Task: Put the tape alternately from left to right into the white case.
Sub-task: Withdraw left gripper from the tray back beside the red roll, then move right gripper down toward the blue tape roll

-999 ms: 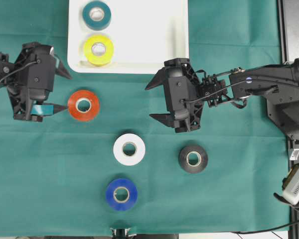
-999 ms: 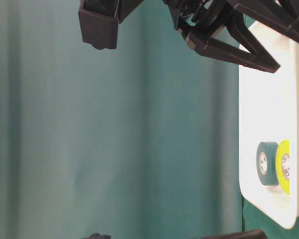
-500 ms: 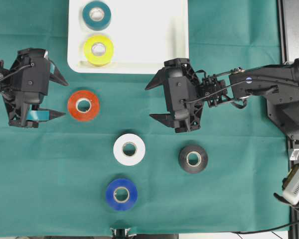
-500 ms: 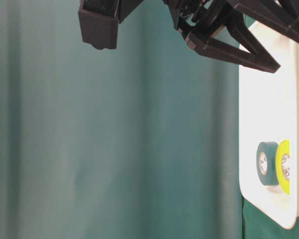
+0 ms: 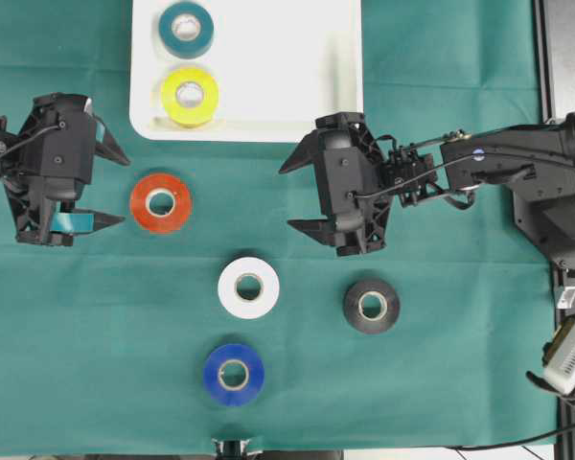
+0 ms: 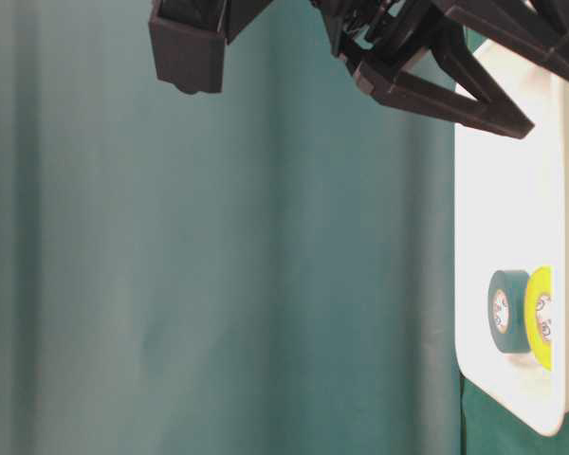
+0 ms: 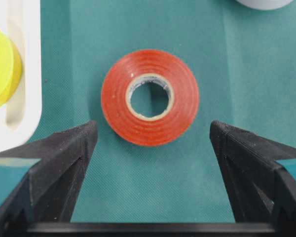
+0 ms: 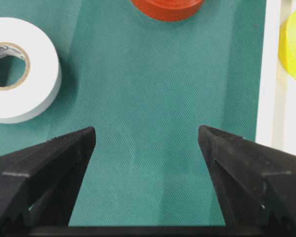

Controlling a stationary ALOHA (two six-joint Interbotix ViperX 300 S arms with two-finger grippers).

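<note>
On the green bench cloth [image 5: 96,364], seen from overhead:
White case [image 5: 287,57]: at 12 o'clock of the cloth, top edge cut off by the frame.
Teal roll [image 5: 186,29]: inside the case, left side, far end.
Yellow roll [image 5: 190,96]: inside the case, just at 6 o'clock of the teal one, near the front rim.
Red roll [image 5: 160,202]: flat on the cloth, just outside the case at 6 o'clock of the yellow roll.
White roll [image 5: 248,287]: flat on the cloth, at about 4 o'clock of the red roll.
Blue roll [image 5: 234,374]: at 6 o'clock of the white roll, near the cloth's front edge.
Black roll [image 5: 371,306]: at 3 o'clock of the white roll, well apart.
Left gripper [image 5: 112,187]: at 9 o'clock of the red roll, jaws released wide, empty, pointed at the roll without touching.
Right gripper [image 5: 295,195]: at 12 o'clock of the black roll, jaws released wide, holding nothing.
</note>
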